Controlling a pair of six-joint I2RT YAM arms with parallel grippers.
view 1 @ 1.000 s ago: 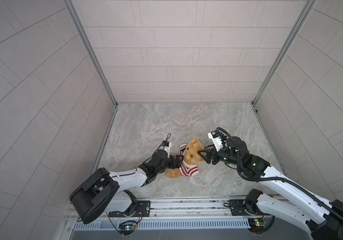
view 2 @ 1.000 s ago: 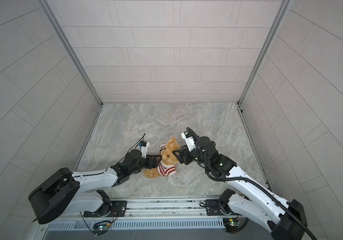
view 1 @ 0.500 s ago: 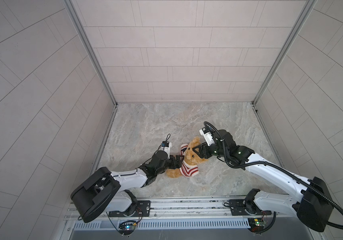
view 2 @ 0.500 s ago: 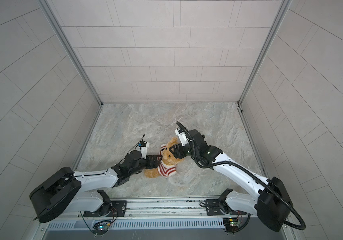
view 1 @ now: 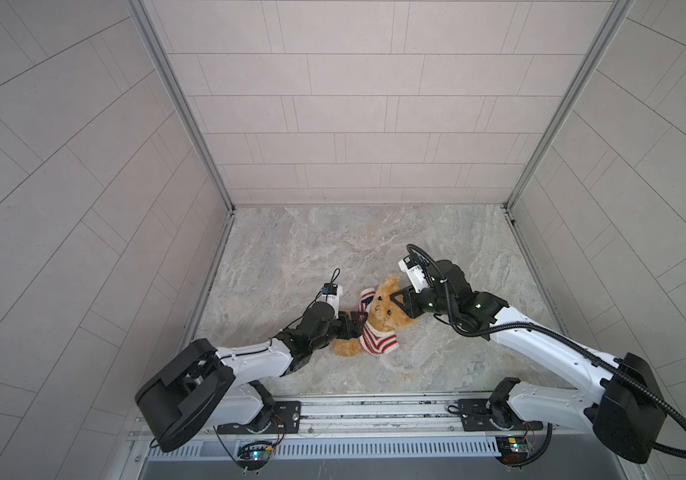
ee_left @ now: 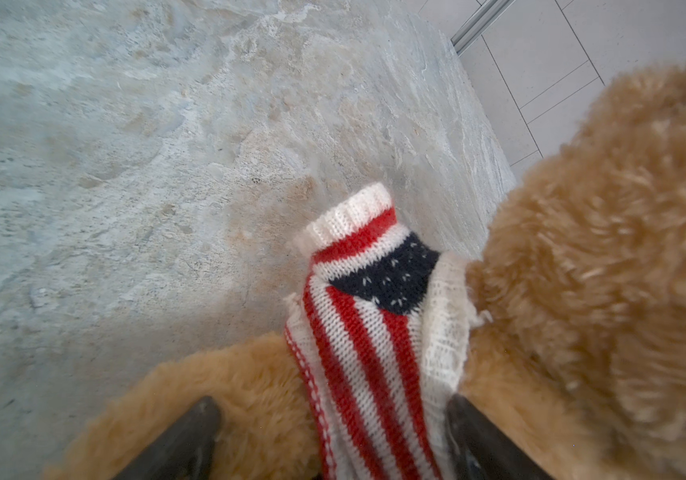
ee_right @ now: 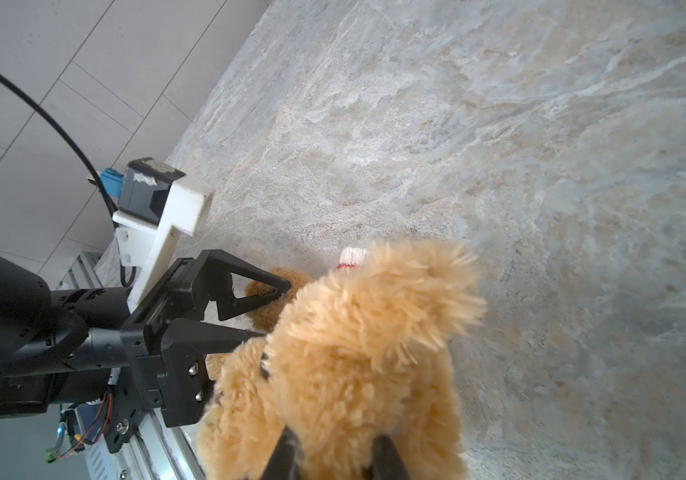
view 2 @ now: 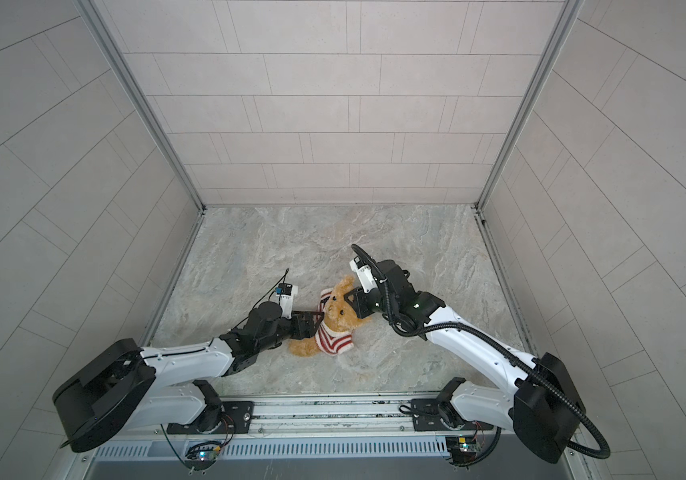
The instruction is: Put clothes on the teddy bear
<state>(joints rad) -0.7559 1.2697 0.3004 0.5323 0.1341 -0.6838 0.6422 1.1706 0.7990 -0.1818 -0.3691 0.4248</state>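
Note:
The teddy bear (view 1: 383,306) (view 2: 338,309) lies on the stone floor near the front, wearing a red-and-white striped sweater (view 1: 376,338) (view 2: 333,340) on its body. My left gripper (view 1: 357,326) (view 2: 315,320) (ee_left: 333,428) is open, its jaws astride the sweater (ee_left: 366,332) and a furry limb at the bear's (ee_left: 603,249) side. An empty sleeve with a white cuff (ee_left: 349,216) sticks out beside the head. My right gripper (view 1: 396,301) (view 2: 348,301) (ee_right: 335,453) is shut on the fur of the bear's (ee_right: 354,332) head from the right.
The marbled floor (view 1: 333,249) is boxed in by tiled walls on three sides. A metal rail (view 1: 374,409) with both arm bases runs along the front edge. The left arm's gripper (ee_right: 277,309) and white camera mount (ee_right: 162,220) sit close beside the bear.
My right gripper came in from the right to the bear's head and closed on its fur. The left arm and its open jaws stayed where they were.

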